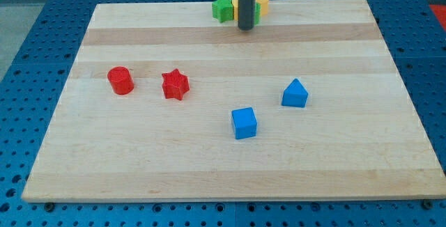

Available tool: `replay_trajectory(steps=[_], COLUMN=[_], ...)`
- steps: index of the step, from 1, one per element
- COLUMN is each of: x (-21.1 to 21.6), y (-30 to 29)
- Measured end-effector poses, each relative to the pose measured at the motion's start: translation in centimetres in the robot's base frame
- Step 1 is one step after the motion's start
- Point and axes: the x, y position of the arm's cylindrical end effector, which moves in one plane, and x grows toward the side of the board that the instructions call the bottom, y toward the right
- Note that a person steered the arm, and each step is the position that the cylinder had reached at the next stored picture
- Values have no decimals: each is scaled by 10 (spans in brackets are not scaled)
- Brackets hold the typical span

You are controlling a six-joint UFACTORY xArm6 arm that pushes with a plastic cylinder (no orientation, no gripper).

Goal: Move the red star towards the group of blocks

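Pale wood makes up the board (230,164), a rectangle of joined planks lying on a blue perforated table (28,60). Only one camera view is given, so everything below comes from it.

Counting the blocks: two red, two blue, and a cluster at the view's top holding green and yellow pieces. The red pair sits in the view's left half. One is a red cylinder (120,80), standing upright; just to its right, apart from it, lies the red star (175,84). The two do not touch.

The blue pair sits right of centre. A blue cube (244,123) lies nearer the view's bottom, and a blue block with a pointed top (295,93), something like a small house shape, lies up and to the right of it. They are near each other but apart.

At the top edge of the board is the cluster. A green star-like block (223,8) shows on its left side and a yellow block (260,3) on its right; the yellow one's shape is partly hidden. How many pieces the cluster holds in all I cannot tell, since the rod covers its middle.

My tip (246,28) comes down from the view's top as a dark rod, ending just in front of that cluster, between the green and yellow blocks. It is well apart from the red star, which lies down and to the left. The arm carries no pincer, so there is nothing open or closed to report.
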Motion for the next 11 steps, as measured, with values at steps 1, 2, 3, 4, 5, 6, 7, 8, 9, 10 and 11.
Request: replay_trajectory(steps=[1,2,3,4,5,6,7,8,9,10,11], x=[34,86,144,184,188,196,187,145,132,84,28], y=[7,8,16,-15,-74,-106,-151,-158,-157,-134,-97])
